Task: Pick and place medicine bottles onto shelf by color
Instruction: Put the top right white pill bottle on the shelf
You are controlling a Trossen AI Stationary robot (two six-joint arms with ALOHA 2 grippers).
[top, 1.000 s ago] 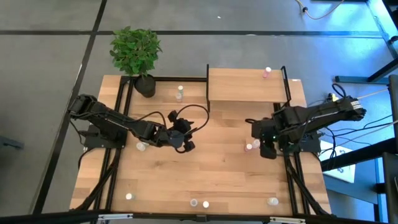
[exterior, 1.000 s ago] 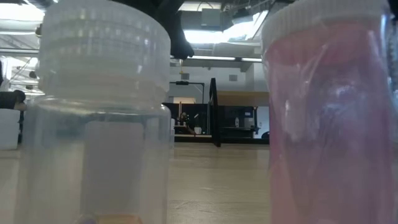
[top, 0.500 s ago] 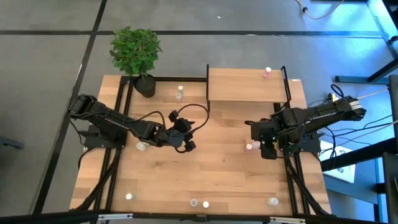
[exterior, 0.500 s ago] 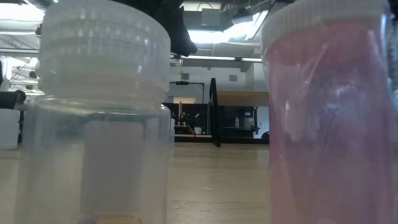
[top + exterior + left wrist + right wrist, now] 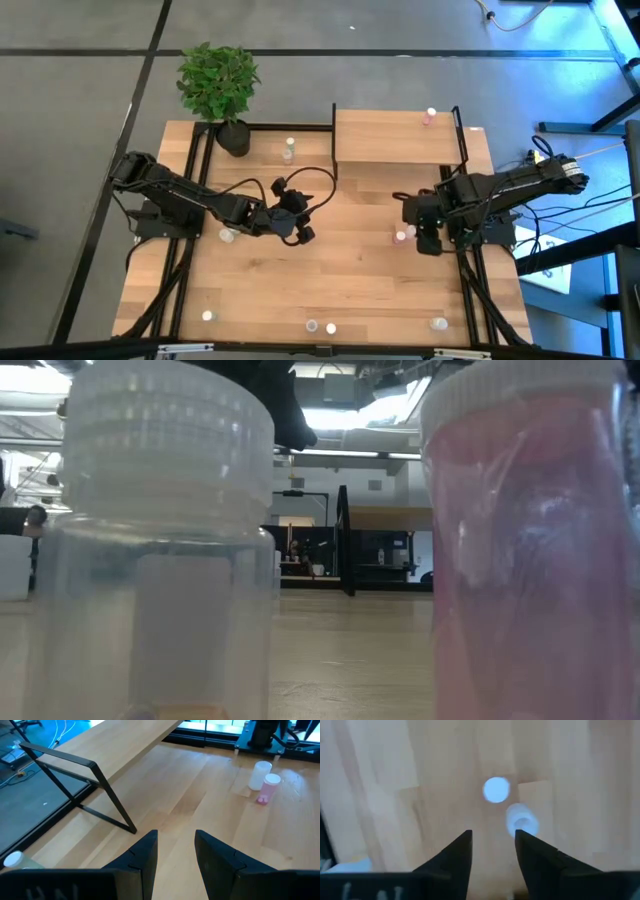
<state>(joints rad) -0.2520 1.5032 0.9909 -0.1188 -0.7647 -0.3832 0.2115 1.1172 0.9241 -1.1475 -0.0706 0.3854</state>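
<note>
Since a second ago: right gripper [image 5: 411, 226] has crept slightly toward table centre and sits closer over the bottle pair; left arm unchanged, bottles unchanged.

Left to right, high view:
- Potted plant [image 5: 218, 88] at the far left corner of the table [image 5: 350, 280].
- One medicine bottle [image 5: 207, 316] near the front left edge, another [image 5: 227, 236] just beside the left arm's forearm.
- Left gripper [image 5: 302, 222] waits at table centre-left, fingers [image 5: 142, 857] parted, nothing between them. Its wrist view looks across bare wood to the shelf [image 5: 120, 750] and the far bottle pair.
- Two bottles standing on the table at the back, between plant and shelf.
- Two bottles [image 5: 320, 326] side by side at the front edge; in the low view they fill the frame, a clear one with white cap [image 5: 155, 540] and a pink one [image 5: 535, 540].
- Shelf [image 5: 395, 136] at back centre-right, one pink bottle [image 5: 430, 117] on its far right end.
- Bottle pair [image 5: 404, 235] on the table in front of the shelf, pink and white [image 5: 259, 774], touching or nearly so.
- Right gripper is right beside that pair. Its wrist view looks straight down: fingers [image 5: 455, 857] apart, not gripping, white cap [image 5: 496, 789] ahead of the gap, second bottle [image 5: 521, 823] at the tip of one finger.
- Last bottle [image 5: 438, 323] at the front right.
</note>
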